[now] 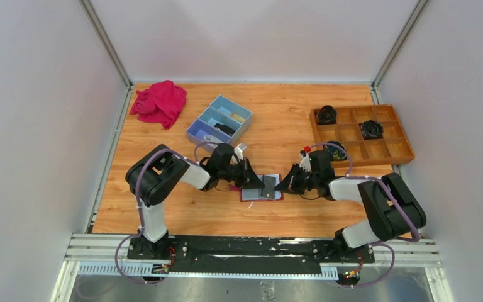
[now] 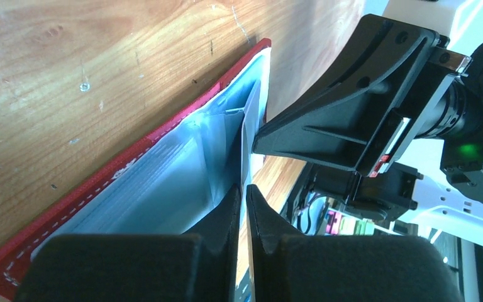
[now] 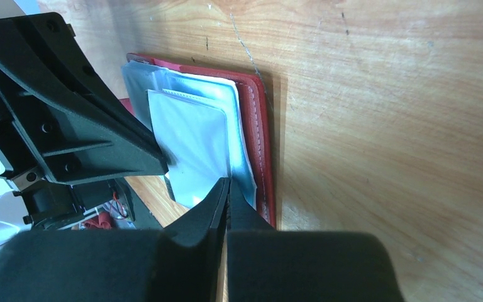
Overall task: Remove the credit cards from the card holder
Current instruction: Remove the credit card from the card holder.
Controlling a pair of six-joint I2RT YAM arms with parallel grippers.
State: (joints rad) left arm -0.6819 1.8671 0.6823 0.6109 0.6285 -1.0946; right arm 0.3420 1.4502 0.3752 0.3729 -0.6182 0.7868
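The dark red card holder [image 1: 251, 195] lies open on the table between my two grippers. It shows in the left wrist view [image 2: 69, 201] and in the right wrist view [image 3: 261, 126]. Its grey see-through pocket leaf [image 3: 188, 141] is lifted off the cover. My left gripper [image 1: 251, 179] [image 2: 244, 189] is shut on the thin grey sheet [image 2: 246, 145], seen edge-on. I cannot tell whether that sheet is a card or only the pocket. My right gripper [image 1: 282, 184] [image 3: 228, 185] is shut on the leaf's near edge. No loose credit card shows.
A blue three-compartment box [image 1: 220, 119] stands behind the left gripper. A bright pink cloth [image 1: 160, 102] lies at the back left. A wooden compartment tray [image 1: 377, 159] with black items stands at the back right.
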